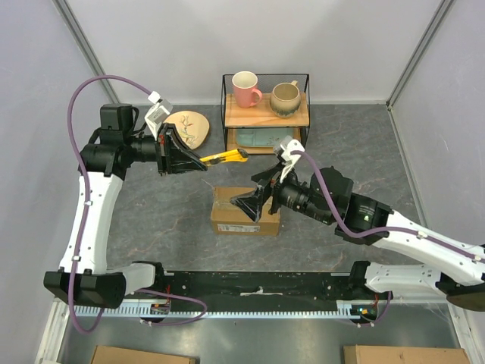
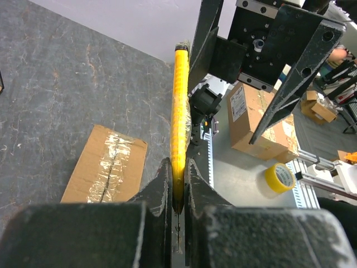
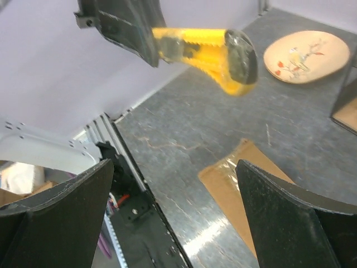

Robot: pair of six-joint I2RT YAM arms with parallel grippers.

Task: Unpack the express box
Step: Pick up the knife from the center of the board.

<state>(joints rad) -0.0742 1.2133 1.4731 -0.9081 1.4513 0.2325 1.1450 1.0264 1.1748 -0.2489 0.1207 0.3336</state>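
Note:
The express box (image 1: 227, 220), a brown carton with clear tape along its top seam, lies flat on the grey table; it also shows in the left wrist view (image 2: 106, 164) and the right wrist view (image 3: 245, 184). My left gripper (image 1: 198, 159) is shut on a yellow utility knife (image 1: 221, 157), held in the air behind and to the left of the box, its far end pointing right. The knife handle (image 2: 179, 111) runs straight out from between the left fingers. My right gripper (image 1: 258, 191) hangs open over the box's right part, nothing between its fingers (image 3: 284, 218). The knife (image 3: 206, 47) floats above them.
A wire-framed wooden shelf (image 1: 265, 114) at the back holds a pink mug (image 1: 246, 87) and a beige mug (image 1: 286, 97). A patterned plate (image 1: 188, 129) lies left of it. Off the table's near edge sit cardboard boxes (image 2: 256, 120) and a yellow tape roll (image 2: 279, 177).

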